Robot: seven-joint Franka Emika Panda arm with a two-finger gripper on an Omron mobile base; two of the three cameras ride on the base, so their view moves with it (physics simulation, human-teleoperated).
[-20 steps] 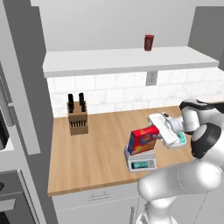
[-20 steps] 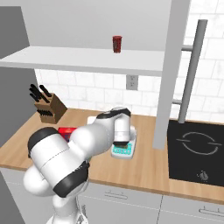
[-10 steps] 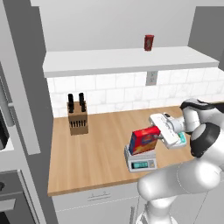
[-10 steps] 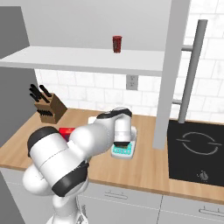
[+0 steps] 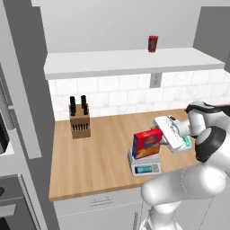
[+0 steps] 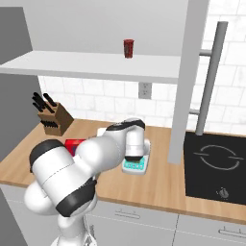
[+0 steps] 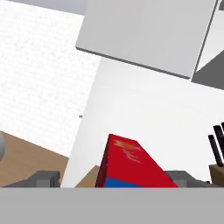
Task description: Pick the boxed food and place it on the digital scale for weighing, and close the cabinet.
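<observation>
The boxed food [image 5: 147,143], a red carton with blue sides, stands on its edge on the light grey digital scale [image 5: 144,167] at the counter's front. My gripper [image 5: 158,134] reaches it from the right and is open. In the hand view the carton [image 7: 131,159] lies between my gripper's [image 7: 113,177] widely spread fingertips [image 7: 43,178], with a gap on the left side. From the right, my arm hides most of the carton [image 6: 73,146] and all of the scale [image 6: 135,166] under it. The grey cabinet door [image 6: 190,72] with its long bar handle [image 6: 210,81] stands swung open.
A dark red can [image 5: 153,43] stands on the white shelf [image 5: 130,63] above the counter. A knife block [image 5: 79,121] sits at the back left of the wooden counter [image 5: 99,157]. A black cooktop [image 6: 216,163] lies right of the scale. Another open grey door [image 5: 24,90] hangs at left.
The jaws have spread apart and let go of the carton, which stays standing on the scale. The arm has barely moved.
</observation>
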